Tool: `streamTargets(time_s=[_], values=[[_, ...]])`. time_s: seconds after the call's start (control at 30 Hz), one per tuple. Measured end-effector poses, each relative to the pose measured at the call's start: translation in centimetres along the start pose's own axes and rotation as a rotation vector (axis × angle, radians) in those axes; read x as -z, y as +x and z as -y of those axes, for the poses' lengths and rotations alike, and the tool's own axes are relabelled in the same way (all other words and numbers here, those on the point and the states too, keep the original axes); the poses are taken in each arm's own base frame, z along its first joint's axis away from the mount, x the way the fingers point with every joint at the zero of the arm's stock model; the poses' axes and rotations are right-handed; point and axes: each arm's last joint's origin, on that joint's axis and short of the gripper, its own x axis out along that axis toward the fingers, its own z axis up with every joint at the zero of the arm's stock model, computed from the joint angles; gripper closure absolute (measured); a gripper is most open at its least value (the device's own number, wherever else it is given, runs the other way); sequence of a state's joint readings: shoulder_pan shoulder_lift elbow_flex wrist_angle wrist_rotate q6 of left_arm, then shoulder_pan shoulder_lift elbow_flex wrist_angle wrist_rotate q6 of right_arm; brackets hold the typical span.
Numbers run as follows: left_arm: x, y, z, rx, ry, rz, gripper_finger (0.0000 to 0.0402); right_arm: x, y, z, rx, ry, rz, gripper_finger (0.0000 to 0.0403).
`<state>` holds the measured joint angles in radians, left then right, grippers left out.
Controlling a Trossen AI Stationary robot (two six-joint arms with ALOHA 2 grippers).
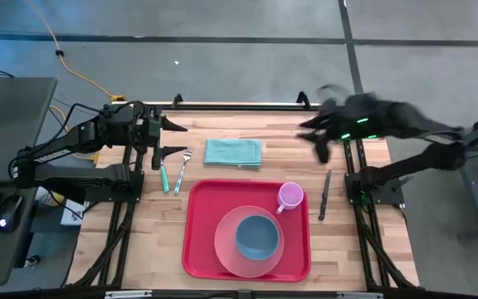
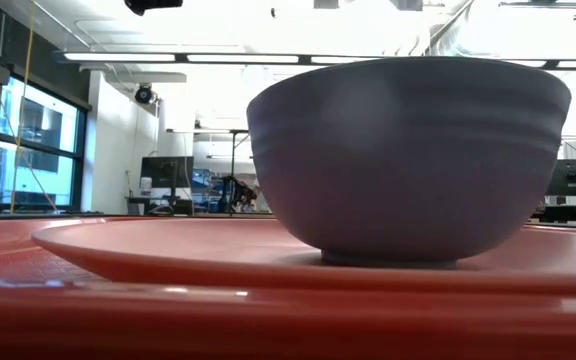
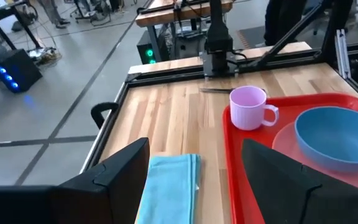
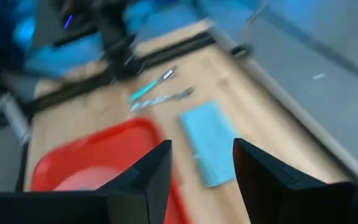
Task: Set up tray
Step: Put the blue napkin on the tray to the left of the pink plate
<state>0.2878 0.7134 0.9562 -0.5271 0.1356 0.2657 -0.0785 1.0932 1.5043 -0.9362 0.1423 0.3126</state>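
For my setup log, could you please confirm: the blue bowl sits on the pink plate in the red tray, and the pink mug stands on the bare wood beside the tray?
Not quite: the small pink plastic mug stands inside the large red rectangular plastic tray, at a back corner, as the high view shows. The round blue bowl does sit on the round pink plate in the tray.

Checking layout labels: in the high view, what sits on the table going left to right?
Left gripper → green-handled utensil → fork → teal cloth → bowl on the plate, in the tray → pink mug → knife. Right gripper hovers above the knife's end.
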Motion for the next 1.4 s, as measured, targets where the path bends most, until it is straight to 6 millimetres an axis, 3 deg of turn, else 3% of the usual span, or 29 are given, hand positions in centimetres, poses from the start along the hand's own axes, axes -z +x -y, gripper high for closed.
streamTargets(time_s=[0.17, 0.3, 0.43, 0.6, 0.83, 1.07, 1.4], values=[[0.3, 0.3, -0.2, -0.075, 0.060, -0.059, 0.0115, 1.7, -6.4, 2.2, 0.126, 0.126, 0.107, 0.0254], [1.3, 1.7, -0.5, -0.143, 0.141, -0.211, 0.0115, 3.2, -8.6, 3.2, 0.206, 0.228, 0.096, 0.0254], [2.8, 4.4, -0.8, -0.169, 0.230, -0.414, 0.0115, 4.1, -8.6, 3.6, 0.291, 0.281, 0.036, 0.0254], [4.8, 8.7, -0.9, -0.052, 0.366, -0.592, 0.0115, 5.1, -6.6, 3.5, 0.290, 0.281, -0.063, 0.0254], [8.6, 13.3, -2.9, 0.084, 0.355, -0.752, 0.0115, 9.2, -4.1, 4.2, 0.282, 0.277, -0.233, 0.0254], [11.4, 14.9, -6.0, 0.151, 0.252, -0.744, 0.0115, 11.4, -4.4, 4.8, 0.207, 0.300, -0.178, 0.0254], [14.9, 16.2, -8.8, 0.223, 0.123, -0.732, 0.0115, 12.0, -5.9, 5.1, 0.165, 0.313, -0.120, 0.0254]])
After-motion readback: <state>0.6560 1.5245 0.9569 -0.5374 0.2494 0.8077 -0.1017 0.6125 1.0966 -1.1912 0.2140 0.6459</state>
